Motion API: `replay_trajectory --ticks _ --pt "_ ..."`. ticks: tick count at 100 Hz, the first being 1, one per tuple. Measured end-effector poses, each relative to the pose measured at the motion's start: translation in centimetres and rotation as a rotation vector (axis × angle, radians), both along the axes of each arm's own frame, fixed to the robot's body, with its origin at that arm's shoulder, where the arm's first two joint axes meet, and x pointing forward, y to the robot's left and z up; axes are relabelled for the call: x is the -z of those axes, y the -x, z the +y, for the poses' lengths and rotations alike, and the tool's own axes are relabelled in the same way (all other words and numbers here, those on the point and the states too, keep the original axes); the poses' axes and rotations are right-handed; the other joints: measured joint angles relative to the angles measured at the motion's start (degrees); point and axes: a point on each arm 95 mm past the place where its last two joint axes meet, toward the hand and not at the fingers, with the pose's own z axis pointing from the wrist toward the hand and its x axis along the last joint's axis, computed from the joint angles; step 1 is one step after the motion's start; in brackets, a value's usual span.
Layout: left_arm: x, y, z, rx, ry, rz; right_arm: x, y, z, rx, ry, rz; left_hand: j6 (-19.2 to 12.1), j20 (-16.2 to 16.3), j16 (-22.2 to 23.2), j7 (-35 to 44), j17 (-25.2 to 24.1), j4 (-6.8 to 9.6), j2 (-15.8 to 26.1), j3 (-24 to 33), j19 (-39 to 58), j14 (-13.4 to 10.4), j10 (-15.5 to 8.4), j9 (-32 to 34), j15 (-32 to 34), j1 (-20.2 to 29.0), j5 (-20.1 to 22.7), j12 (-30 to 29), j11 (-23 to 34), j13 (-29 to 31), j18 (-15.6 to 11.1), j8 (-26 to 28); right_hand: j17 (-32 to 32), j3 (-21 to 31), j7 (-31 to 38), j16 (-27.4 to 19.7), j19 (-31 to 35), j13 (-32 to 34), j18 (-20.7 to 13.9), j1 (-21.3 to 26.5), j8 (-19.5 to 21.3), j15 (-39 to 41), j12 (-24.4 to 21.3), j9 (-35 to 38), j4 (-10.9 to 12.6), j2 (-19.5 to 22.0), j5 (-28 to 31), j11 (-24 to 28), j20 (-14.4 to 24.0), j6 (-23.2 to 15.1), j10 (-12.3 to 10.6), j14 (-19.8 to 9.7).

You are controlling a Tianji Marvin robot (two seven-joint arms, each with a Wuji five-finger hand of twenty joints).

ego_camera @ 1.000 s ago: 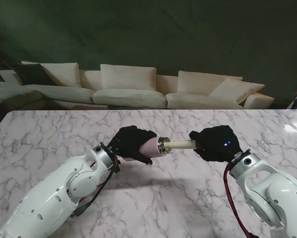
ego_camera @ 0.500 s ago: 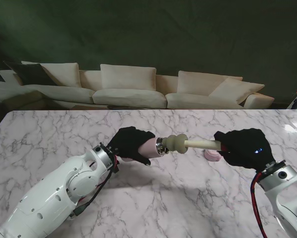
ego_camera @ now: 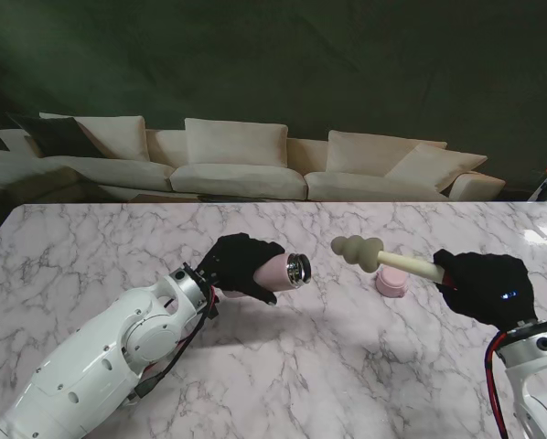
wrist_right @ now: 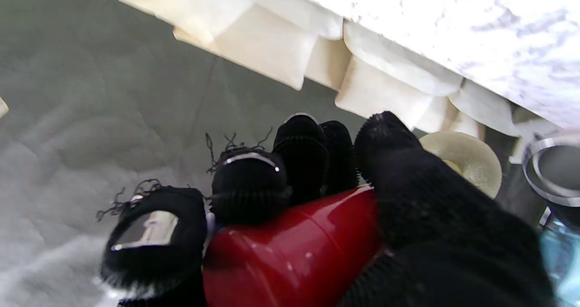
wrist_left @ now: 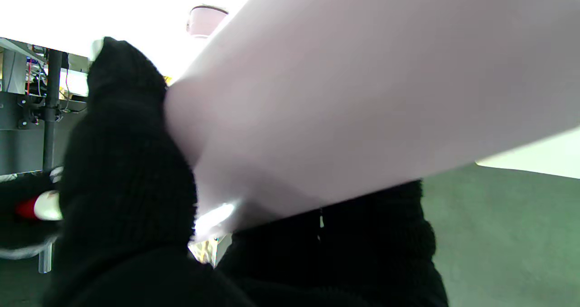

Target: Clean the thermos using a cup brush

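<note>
My left hand [ego_camera: 239, 263] is shut on the pink thermos [ego_camera: 281, 272], held on its side above the table with its steel mouth [ego_camera: 299, 269] facing right. The thermos body [wrist_left: 362, 98] fills the left wrist view, with black-gloved fingers [wrist_left: 127, 162] wrapped round it. My right hand [ego_camera: 487, 286] is shut on the cup brush, whose cream foam head [ego_camera: 357, 250] hangs in the air a short gap right of the mouth. In the right wrist view the fingers [wrist_right: 398, 180] close on the brush's red handle [wrist_right: 294, 257]; the foam head [wrist_right: 462, 159] and thermos mouth [wrist_right: 555, 168] show beyond.
A pink lid [ego_camera: 391, 281] sits on the marble table [ego_camera: 328, 366] under the brush shaft; the same lid [wrist_left: 206, 20] shows in the left wrist view. A cream sofa [ego_camera: 237, 165] stands beyond the table's far edge.
My right hand has pulled the brush to the right, out of the thermos; the foam head now hangs free of the mouth. The left hand and thermos stayed still.
</note>
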Motion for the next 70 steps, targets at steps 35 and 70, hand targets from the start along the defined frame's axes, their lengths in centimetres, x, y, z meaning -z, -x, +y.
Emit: replay_trajectory --ticks 35,70 --pt "-0.1 0.0 -0.1 0.004 0.000 -0.006 8.8 -3.0 0.5 0.097 -0.008 0.208 0.00 0.00 0.00 0.00 0.00 0.00 0.00 0.00 0.00 0.00 0.00 0.00 0.00 0.00 0.00 0.00 0.00 0.00 0.00 0.00 -3.92 -0.85 -0.10 -1.60 -1.77 0.01 1.26 2.33 -0.01 -5.13 -3.31 -2.72 0.00 0.78 -0.76 -2.23 -0.20 -0.70 1.14 1.30" --pt "0.0 0.0 0.1 -0.003 0.002 -0.003 12.8 -4.3 2.2 0.155 0.012 0.323 0.00 0.00 0.00 0.00 0.00 0.00 0.00 0.00 0.00 0.00 0.00 0.00 0.00 0.00 0.00 0.00 0.00 0.00 -0.01 0.00 -7.56 -1.85 -0.09 -2.95 -3.35 0.01 1.32 2.37 -0.01 -11.36 -6.02 -4.74 0.00 2.37 -2.17 -3.63 -0.20 -2.10 1.71 2.11"
